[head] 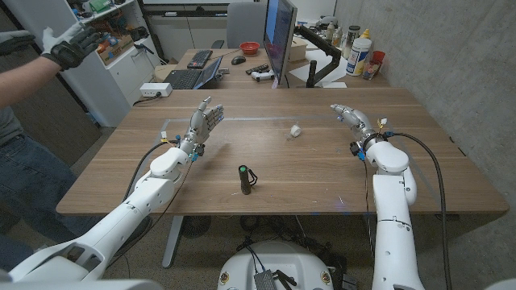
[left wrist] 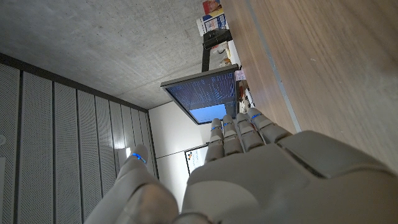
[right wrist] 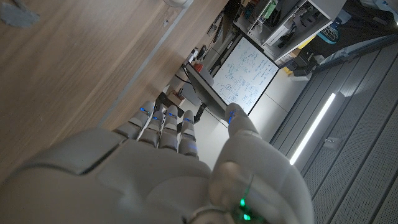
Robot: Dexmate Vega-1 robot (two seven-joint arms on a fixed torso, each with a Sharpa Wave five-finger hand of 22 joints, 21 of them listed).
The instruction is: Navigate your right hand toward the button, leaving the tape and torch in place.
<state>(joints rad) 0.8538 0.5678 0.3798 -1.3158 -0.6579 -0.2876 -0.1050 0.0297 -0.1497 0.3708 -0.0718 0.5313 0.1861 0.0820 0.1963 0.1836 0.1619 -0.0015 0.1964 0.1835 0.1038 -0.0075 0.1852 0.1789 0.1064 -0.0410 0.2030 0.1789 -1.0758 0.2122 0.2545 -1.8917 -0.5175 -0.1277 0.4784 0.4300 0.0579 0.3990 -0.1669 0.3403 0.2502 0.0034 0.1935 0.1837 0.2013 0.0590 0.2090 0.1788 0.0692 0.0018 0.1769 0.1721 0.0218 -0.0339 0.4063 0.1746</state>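
Note:
A black torch point(head: 245, 179) with a green spot on its far end lies at the middle of the wooden table point(head: 306, 173). A small white object point(head: 295, 130) sits farther back, between the two hands; I cannot tell whether it is the button or the tape. My right hand point(head: 352, 118) is raised at the back right, fingers stretched out and holding nothing, a hand's length to the right of the white object. My left hand point(head: 205, 119) stands at the back left, fingers pointing forward and empty. Both wrist views show the fingers point(right wrist: 165, 127) straight and close together over the table.
A person stands at the left with a gloved hand point(head: 68, 44) raised. Behind the table is a desk with a monitor point(head: 280, 36), keyboard point(head: 185, 78) and bottles point(head: 360, 52). A pale line point(head: 234, 118) marks the tabletop. A concrete wall runs along the right.

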